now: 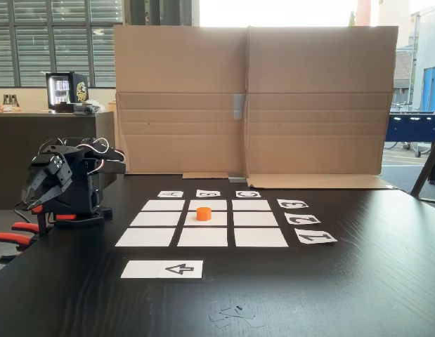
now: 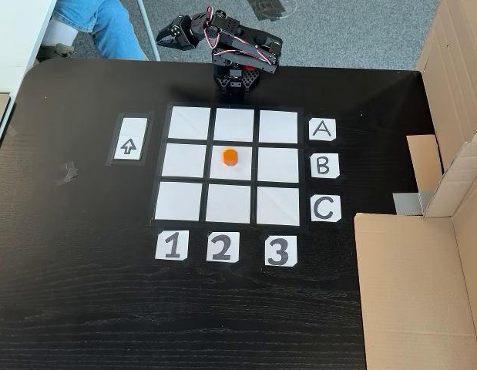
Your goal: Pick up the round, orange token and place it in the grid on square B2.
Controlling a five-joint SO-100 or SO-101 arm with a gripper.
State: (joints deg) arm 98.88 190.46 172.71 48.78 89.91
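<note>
1 orange token [image 2: 230, 157]. 1 grid [image 2: 183, 123] of 9 white rectangles on 1 table [image 2: 84, 308]. 3 letter cards: A, B, C. 3 number cards: 1, 2, 3. 1 arrow card [image 2: 129, 139]. 1 robot arm [image 2: 242, 54]. 1 cardboard screen [image 1: 252, 98].

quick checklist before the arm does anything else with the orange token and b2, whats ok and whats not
1. Token on square B2, the centre rectangle: ok.
2. Token inside the rectangle's edges, not on the dark gaps: ok.
3. Gripper apart from the token, folded back by the arm's base: ok.
4. Jaws open or shut: shut.
5. Other rectangles of the grid bare: ok.
6. Arrow card and label cards lying flat beside the grid: ok.
</note>
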